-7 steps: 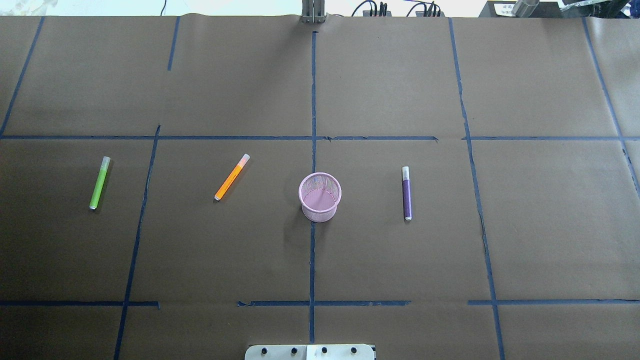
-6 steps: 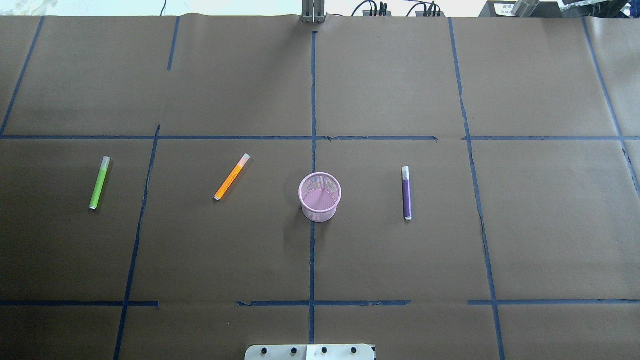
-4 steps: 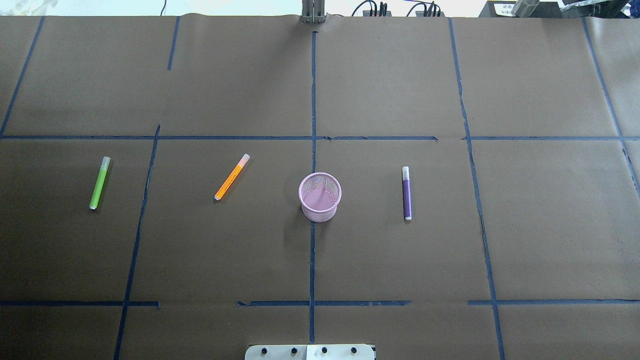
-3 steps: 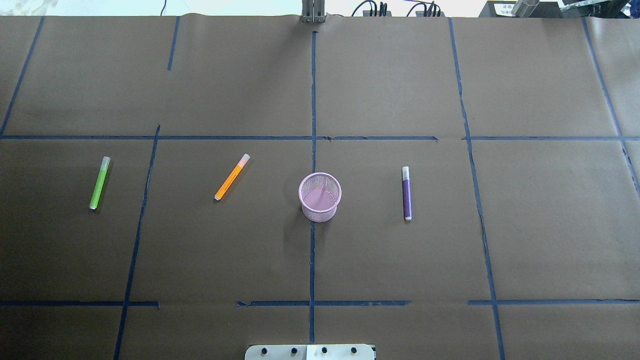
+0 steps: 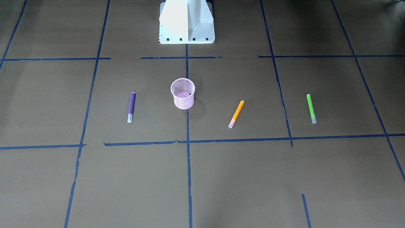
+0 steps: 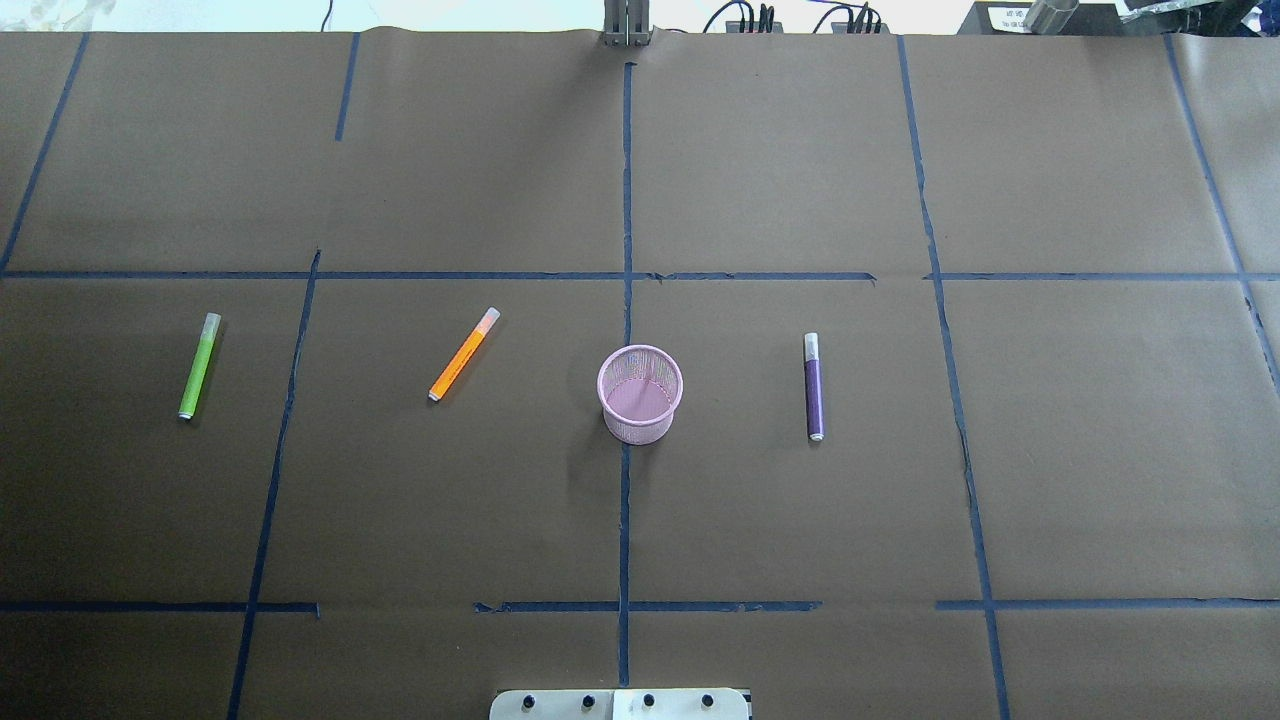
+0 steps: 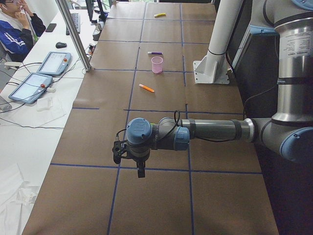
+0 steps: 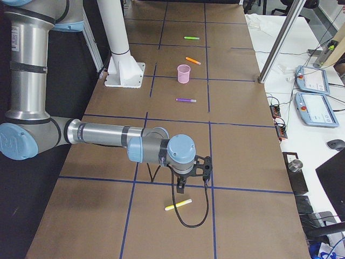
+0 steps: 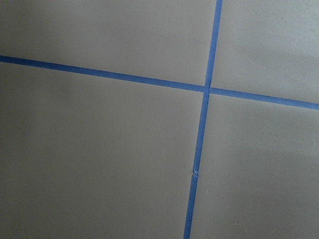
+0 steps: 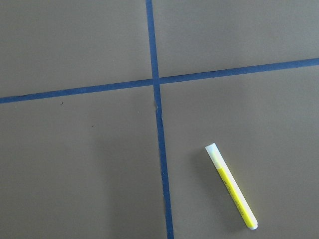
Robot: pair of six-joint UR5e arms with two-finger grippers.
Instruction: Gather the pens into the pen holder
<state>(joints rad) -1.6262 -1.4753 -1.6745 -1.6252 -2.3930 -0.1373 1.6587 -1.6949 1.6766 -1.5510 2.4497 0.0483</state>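
The pink mesh pen holder (image 6: 640,393) stands upright at the table's middle and looks empty; it also shows in the front view (image 5: 183,93). The purple pen (image 6: 814,387) lies to its right. The orange pen (image 6: 463,354) lies to its left, and the green pen (image 6: 198,366) lies further left. All three lie flat on the brown paper. My left gripper (image 7: 140,170) hangs over the table's left end, far from the pens. My right gripper (image 8: 180,186) hangs over the right end. I cannot tell whether either is open or shut.
A yellow pen (image 8: 178,204) lies on the table just below my right gripper and shows in the right wrist view (image 10: 232,186). Blue tape lines (image 6: 625,300) grid the paper. The robot's white base (image 5: 186,22) stands on the near side of the holder. Operators' tablets (image 7: 41,73) lie off the far edge.
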